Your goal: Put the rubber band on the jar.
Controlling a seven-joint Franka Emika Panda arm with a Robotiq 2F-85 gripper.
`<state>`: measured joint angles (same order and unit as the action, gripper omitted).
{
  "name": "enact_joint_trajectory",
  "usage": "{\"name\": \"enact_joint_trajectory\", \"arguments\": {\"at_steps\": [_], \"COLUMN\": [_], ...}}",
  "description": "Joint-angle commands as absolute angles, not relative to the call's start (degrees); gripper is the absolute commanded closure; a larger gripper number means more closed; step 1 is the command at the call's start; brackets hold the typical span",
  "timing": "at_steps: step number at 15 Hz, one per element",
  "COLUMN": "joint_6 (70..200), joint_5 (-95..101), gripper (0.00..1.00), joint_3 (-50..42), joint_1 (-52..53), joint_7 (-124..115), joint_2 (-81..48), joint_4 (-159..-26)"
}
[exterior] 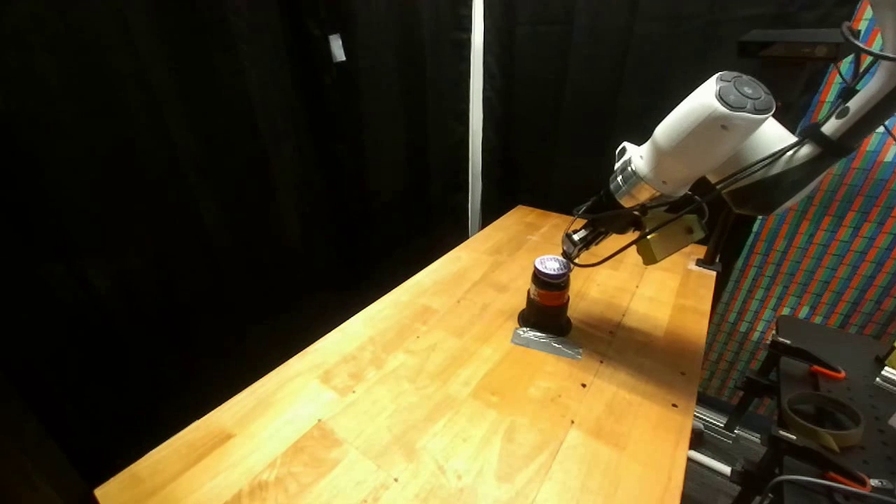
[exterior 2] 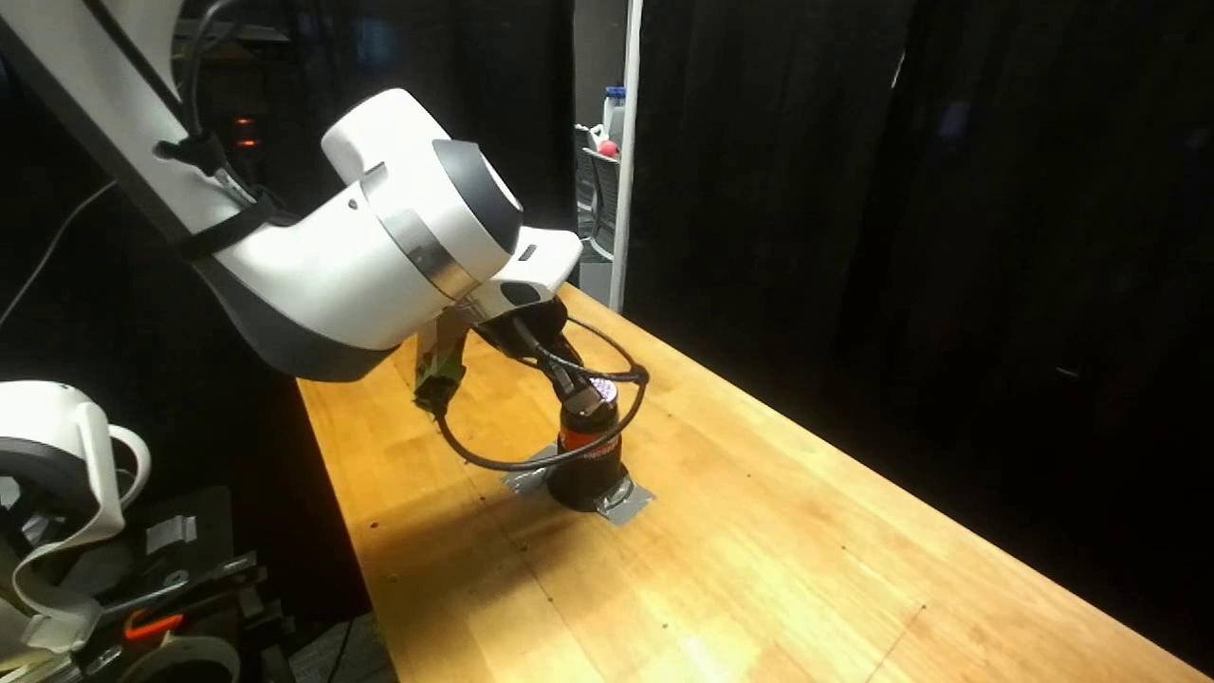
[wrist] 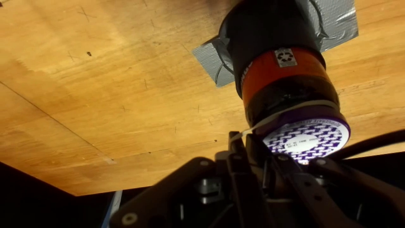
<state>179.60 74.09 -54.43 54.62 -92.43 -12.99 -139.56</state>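
Closest is my Robotiq gripper (wrist: 243, 137); just past it a black holder (wrist: 272, 34) bears the upright, orange-labelled jar (wrist: 269, 71) with its purple lid (wrist: 302, 142). I have both fingertips (wrist: 235, 145) together, clamped on the pale rubber band (wrist: 283, 112), which runs along the visible side at that lid's lower edge.

My cameras all share the jar (wrist: 289, 90).
Both exterior views look down onto the table (exterior: 420, 392) from afar; my wrist view sits close.

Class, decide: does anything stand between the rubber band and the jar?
Nothing visible does. In the wrist view, the rubber band runs from the tool along the jar beside its lid; the far side is hidden.
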Motion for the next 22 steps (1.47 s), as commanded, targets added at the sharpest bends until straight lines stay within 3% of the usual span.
{"name": "enact_joint_trajectory", "arguments": {"at_steps": [1,16,17,19,20,22], "joint_6": [181.4,187.5,188.5,189.1,187.0,193.6], "joint_5": [81.6,104.6,105.0,105.8,95.9,91.0], "gripper": [0.88,0.89,0.64,0.6,0.51,0.37], "joint_3": [-58.0,-52.9,-52.2,-51.0,-41.2,-35.3], "joint_1": [58.0,52.9,52.1,51.1,41.3,34.7], "joint_7": [-101.5,-126.5,-126.9,-127.2,-114.0,-107.7], "joint_2": [-12.9,-8.8,-9.3,-9.7,-7.3,-11.3], "joint_4": [-138.9,-134.4,-134.7,-134.8,-138.1,-138.5]}}
